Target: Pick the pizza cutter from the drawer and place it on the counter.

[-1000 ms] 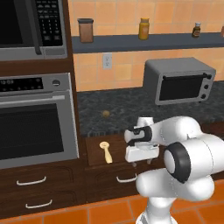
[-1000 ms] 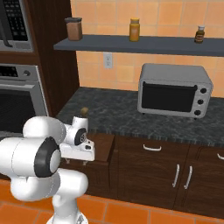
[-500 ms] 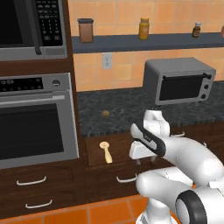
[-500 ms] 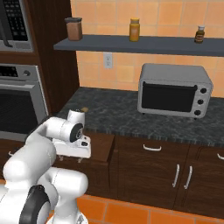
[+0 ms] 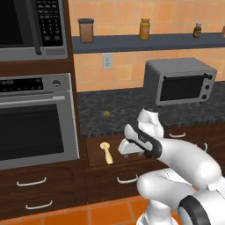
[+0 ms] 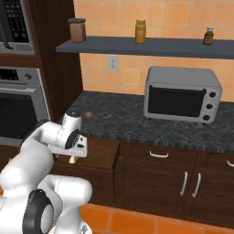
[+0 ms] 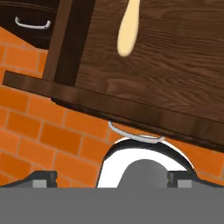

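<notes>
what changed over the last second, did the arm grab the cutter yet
No grab yet. The arm swung and rolled over, elbow dropping lower, carrying the pincer a little toward the pizza cutter, above the open drawer. The cutter lies where it was, drawer open as before; the small brown lump on the counter hasn't moved.

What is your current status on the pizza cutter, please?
Gripper open, empty, above the drawer front. Pizza cutter lying flat in the open drawer, untouched. Nothing between gripper and cutter.
</notes>
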Robot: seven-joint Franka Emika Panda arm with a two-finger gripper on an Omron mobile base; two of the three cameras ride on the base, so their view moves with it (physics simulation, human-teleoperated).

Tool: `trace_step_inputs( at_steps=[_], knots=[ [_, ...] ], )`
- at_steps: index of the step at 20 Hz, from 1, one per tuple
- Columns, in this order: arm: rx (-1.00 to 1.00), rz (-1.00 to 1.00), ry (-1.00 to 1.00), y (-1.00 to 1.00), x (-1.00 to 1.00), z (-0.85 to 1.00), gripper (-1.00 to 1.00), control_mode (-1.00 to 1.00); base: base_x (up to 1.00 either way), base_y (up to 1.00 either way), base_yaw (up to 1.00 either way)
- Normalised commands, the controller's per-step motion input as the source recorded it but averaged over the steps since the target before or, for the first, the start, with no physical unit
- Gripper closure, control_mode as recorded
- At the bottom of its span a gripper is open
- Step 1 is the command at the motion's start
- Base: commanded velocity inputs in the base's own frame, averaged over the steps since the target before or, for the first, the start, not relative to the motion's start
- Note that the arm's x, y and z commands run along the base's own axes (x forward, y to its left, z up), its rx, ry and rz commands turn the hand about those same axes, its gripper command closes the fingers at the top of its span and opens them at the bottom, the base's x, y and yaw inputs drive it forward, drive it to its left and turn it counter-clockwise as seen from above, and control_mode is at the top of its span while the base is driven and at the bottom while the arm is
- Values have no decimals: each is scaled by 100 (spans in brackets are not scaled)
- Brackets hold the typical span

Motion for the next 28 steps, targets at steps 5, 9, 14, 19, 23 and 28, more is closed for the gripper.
trace_step_inputs(
  at_steps=[5, 9, 14, 19, 23, 28],
  knots=[
    [-2, 0, 3, 25, 97, -5, -100, -100, 0, 0, 0],
    [-2, 0, 2, 6, 81, -12, -100, -100, 0, 0, 0],
    [0, 0, 0, 8, 51, -31, -100, -100, 0, 0, 0],
    [-1, 0, 0, 21, 31, -46, -100, -100, 0, 0, 0],
    [-1, 0, 0, 17, 23, -48, -100, -100, 0, 0, 0],
    [0, 0, 0, 1, 28, -47, -100, -100, 0, 0, 0]
  ],
)
